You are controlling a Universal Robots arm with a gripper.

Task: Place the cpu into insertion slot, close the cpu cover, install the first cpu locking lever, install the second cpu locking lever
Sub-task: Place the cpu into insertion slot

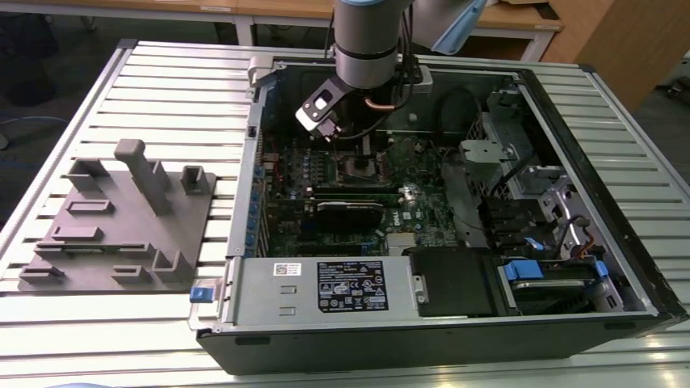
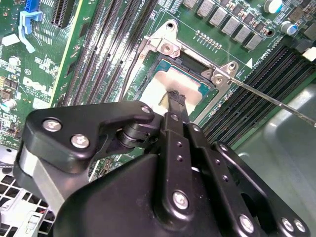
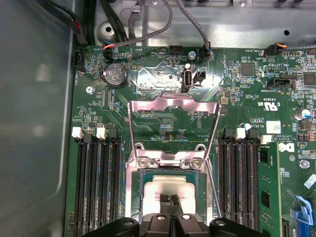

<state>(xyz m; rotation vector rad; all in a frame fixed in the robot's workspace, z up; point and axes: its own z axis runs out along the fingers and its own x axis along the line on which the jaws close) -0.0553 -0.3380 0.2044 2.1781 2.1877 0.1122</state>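
Since the chip (image 3: 170, 185) lies flat in the socket (image 3: 144, 193), silver face up and square to the frame, I'd call step one as good as done. The gripper (image 3: 169, 199) sits over the middle of the chip face, fingers pinched together with barely a slit between them, holding nothing. In the second wrist view the tips look to be on or just off the metal; can't tell which. The cover (image 3: 173, 106) is swung open on its hinge, away from the socket, with green board showing through its window. One thin lever rod (image 2: 276, 101) sticks out past a socket corner over the memory slots (image 3: 96, 182), unlatched by the look of it. I can't pick out the other lever for sure. Memory slots flank the socket on both sides. The board sits in an open computer case (image 1: 431, 343) on a slatted table (image 1: 173, 81), and a grey fixture block (image 1: 119, 234) lies well apart on the exterior view's left. My read: we're between seating the chip and closing the cover. The next move calls for lifting the tips straight off without dragging the chip. The cover is a thin plate with little edge to push on, and the rod needs to stay out of its swing.
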